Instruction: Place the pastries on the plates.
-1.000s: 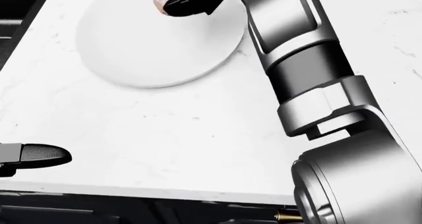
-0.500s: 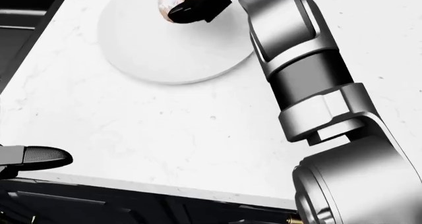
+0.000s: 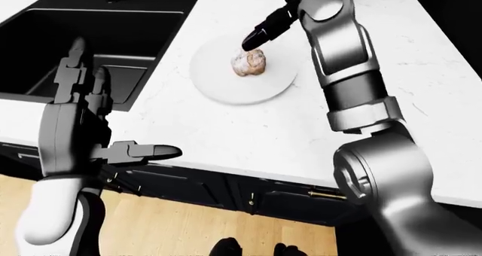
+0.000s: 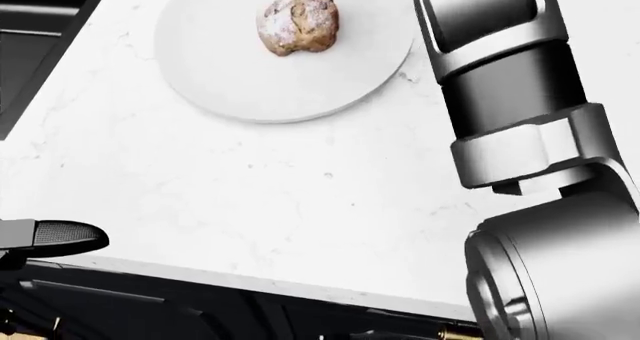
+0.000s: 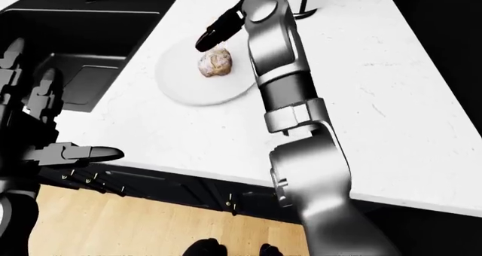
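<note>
The pastry lies on the white plate, a little toward the plate's far side and roughly central from left to right. The plate rests on the white marble counter, just right of the black sink.

The right hand hangs just beyond the pastry's far edge and slightly above it, its dark fingers pointing down and left toward it with a clear gap between; nothing is in its grasp. The fingers look loosely extended, though whether they are fully spread cannot be told. The left hand stands well apart over the counter's near edge beside the sink, fingers spread and thumb stretched out to the right, empty. The right hand is by far the nearer to the pastry.

The pastry is a lumpy, rounded bun, only slightly longer than wide. In the head view its long axis runs from near-left to far-right, though the tilt is mild, and no end reads as a distinct front.

This plate appears served. No other pastry or plate shows in these views, so the next reach probably calls for the right arm to lift clear, away from the bun, without brushing it.
</note>
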### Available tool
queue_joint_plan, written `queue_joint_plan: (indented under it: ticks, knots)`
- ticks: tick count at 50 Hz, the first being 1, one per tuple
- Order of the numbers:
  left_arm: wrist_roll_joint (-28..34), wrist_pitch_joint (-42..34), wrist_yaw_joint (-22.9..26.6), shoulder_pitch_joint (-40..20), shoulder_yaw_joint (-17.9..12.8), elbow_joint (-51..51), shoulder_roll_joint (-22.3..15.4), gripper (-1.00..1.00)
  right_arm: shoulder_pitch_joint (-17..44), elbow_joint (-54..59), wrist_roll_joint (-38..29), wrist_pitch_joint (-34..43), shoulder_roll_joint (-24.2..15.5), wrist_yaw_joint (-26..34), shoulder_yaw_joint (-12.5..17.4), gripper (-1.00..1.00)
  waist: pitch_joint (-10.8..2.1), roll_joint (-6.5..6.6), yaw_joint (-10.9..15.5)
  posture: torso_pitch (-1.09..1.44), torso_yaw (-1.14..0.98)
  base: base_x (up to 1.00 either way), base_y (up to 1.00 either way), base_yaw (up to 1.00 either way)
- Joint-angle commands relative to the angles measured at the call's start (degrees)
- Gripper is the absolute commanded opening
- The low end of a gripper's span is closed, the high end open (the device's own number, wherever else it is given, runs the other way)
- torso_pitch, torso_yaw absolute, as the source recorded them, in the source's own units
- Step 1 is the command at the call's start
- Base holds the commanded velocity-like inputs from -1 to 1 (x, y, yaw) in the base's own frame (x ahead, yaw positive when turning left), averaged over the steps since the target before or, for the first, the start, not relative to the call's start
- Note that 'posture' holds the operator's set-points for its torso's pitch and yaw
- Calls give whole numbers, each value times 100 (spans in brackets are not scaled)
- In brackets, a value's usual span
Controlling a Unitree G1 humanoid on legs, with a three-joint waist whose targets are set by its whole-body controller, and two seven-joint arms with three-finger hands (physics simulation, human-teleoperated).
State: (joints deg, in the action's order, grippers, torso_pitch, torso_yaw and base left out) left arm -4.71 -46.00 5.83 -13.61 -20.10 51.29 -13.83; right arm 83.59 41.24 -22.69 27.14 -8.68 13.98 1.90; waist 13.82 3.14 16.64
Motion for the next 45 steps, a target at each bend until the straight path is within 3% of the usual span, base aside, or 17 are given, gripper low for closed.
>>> queue_joint_plan:
  ticks: [1, 7, 15, 21, 39, 45]
  knots:
    - [44, 133, -25, -118, -20, 171, -68, 100, 282, -456, 67, 69, -75, -63, 29, 100, -215, 11, 3, 31, 26, 0, 0, 0]
    - [80, 99, -10, -146, -7, 168, -70, 100, 67, -1446, 194, 711, -279, -5, 75, 100, -215, -13, 13, 31, 26, 0, 0, 0]
    - [59, -69, 5, -338, -61, 160, -179, 100, -408, -3584, 182, 2036, -605, 398, 118, 100, -189, -48, 63, 31, 26, 0, 0, 0]
    - [70, -153, -24, -465, 12, 127, -230, 100, -360, -4496, 36, 2798, -877, 736, 158, 100, -164, -55, 78, 31, 26, 0, 0, 0]
    - [-44, -445, -33, -643, -105, 306, -334, 100, 64, -5549, -409, 4009, -1915, 1762, 295, 100, -76, -85, 99, 30, 26, 0, 0, 0]
    - [-131, -584, -68, -751, -133, 370, -399, 100, -5, -5917, -570, 4357, -2146, 2087, 305, 100, -155, -89, 120, 24, 26, 0, 0, 0]
